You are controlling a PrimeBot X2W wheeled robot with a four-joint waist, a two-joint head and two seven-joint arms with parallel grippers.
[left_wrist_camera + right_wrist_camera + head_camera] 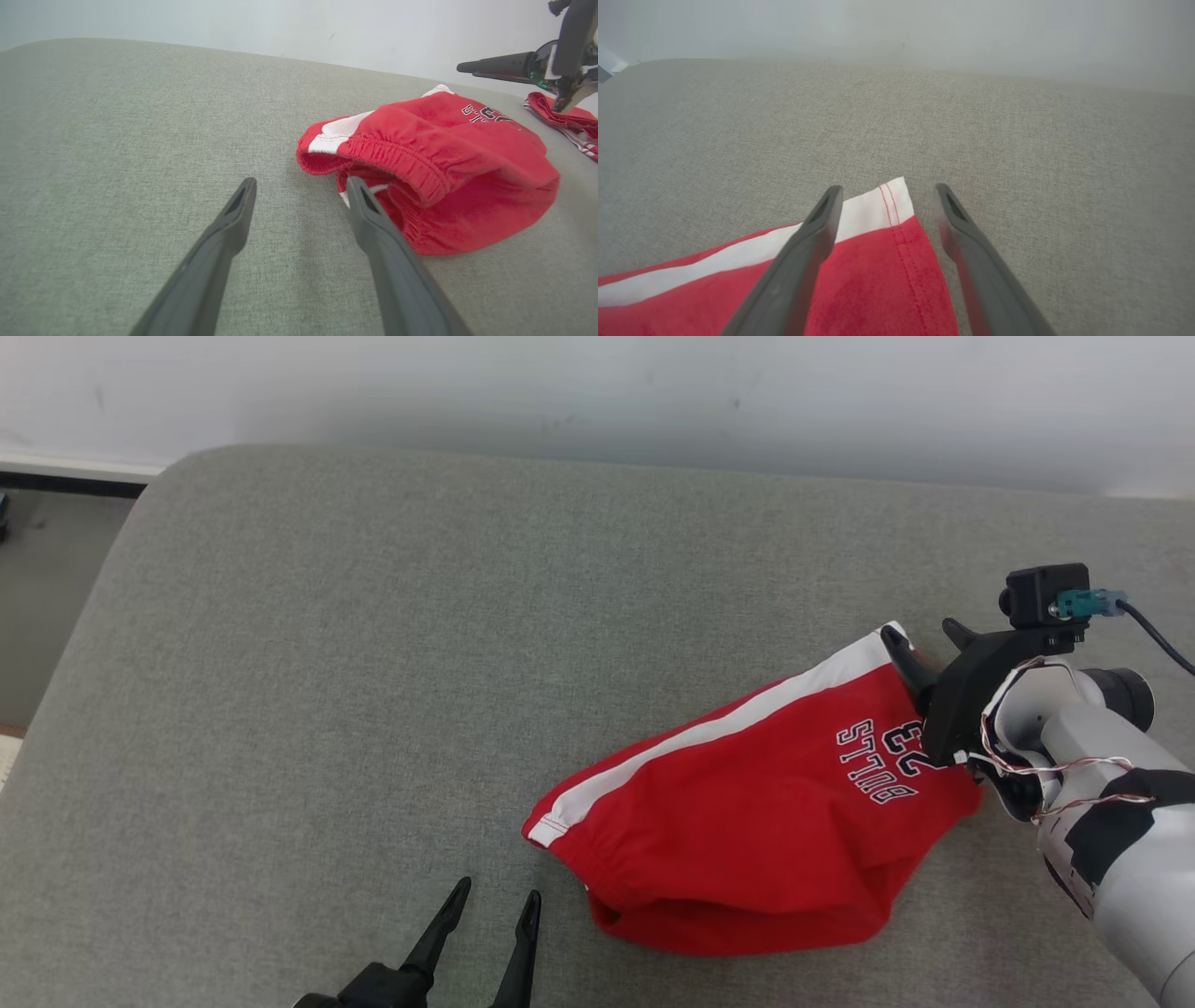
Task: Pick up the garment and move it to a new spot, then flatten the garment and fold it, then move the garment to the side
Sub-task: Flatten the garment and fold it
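The garment [747, 803] is a pair of red shorts with a white side stripe and dark lettering, lying crumpled on the grey cushion [373, 663]. My right gripper [922, 633] is open at its far right corner. In the right wrist view the white-and-red hem corner [896, 219] lies between the spread fingers of that gripper [888, 189]. My left gripper [498, 893] is open near the front edge, just left of the elastic waistband [397, 158]. In the left wrist view its tips [301, 182] stand apart, the right one close to the waistband.
The cushion's rounded left edge [84, 644] drops to a dark floor, and a pale wall [597, 392] rises behind. A further red fold with white trim [565, 121] lies under a right gripper finger [500, 65]. The right forearm [1111, 821] covers the cushion's right side.
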